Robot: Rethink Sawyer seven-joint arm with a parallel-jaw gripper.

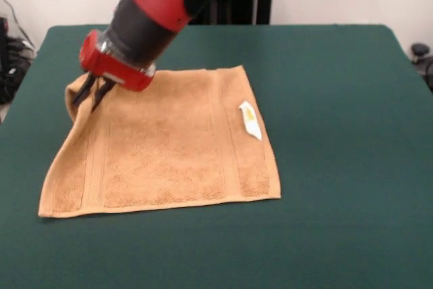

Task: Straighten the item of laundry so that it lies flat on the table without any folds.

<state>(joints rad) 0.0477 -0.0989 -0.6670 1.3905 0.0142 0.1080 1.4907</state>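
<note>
The tan terry towel lies mostly flat on the dark green table, its white label on the right border band. Its far left corner is raised and curled up off the cloth. My gripper comes down from the top middle on the red and black arm. Its dark fingers stand close together, pinched on that raised corner. The towel's other three corners lie flat.
The red and black arm leans over the table's far left part. Cables and dark equipment sit beyond the table's left edge. A small dark object shows past the right edge.
</note>
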